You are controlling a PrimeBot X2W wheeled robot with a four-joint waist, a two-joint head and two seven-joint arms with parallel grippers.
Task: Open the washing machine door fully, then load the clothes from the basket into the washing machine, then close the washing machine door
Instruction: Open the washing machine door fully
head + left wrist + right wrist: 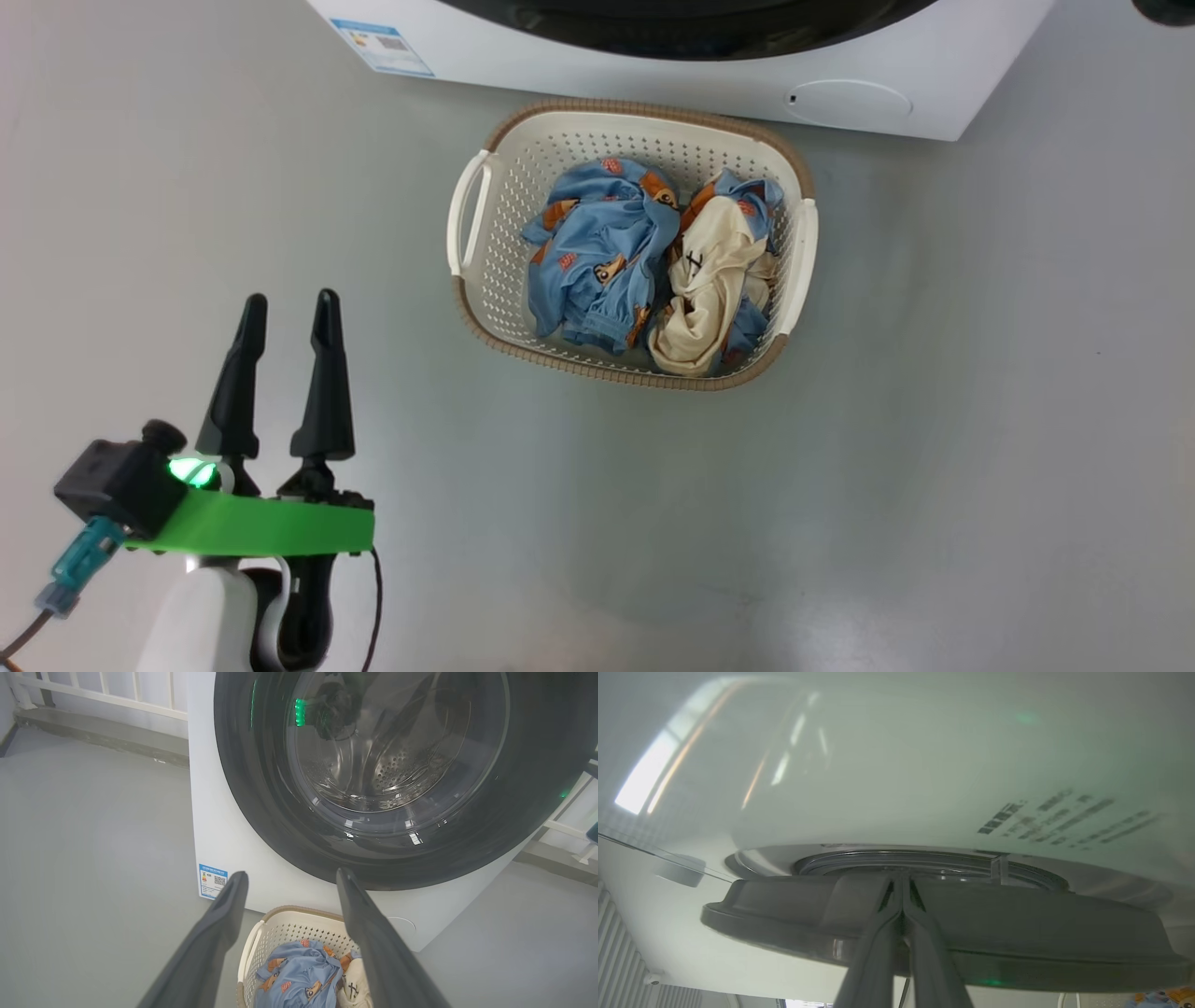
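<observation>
Left pincer (290,297) hangs at the lower left of the head view over the grey floor (934,467), its fingers spread apart with nothing between them. Right pincer (902,884) has its fingers pressed together, tips at the rim of the washing machine door (1017,924). The washing machine (560,65) stands just behind the basket (509,271), its black door covering the drum opening. The basket sits on the floor and holds the clothes (597,252): blue printed pieces on the left, a cream garment (709,271) on the right. A blue label sticker (381,45) marks the machine's front corner.
</observation>
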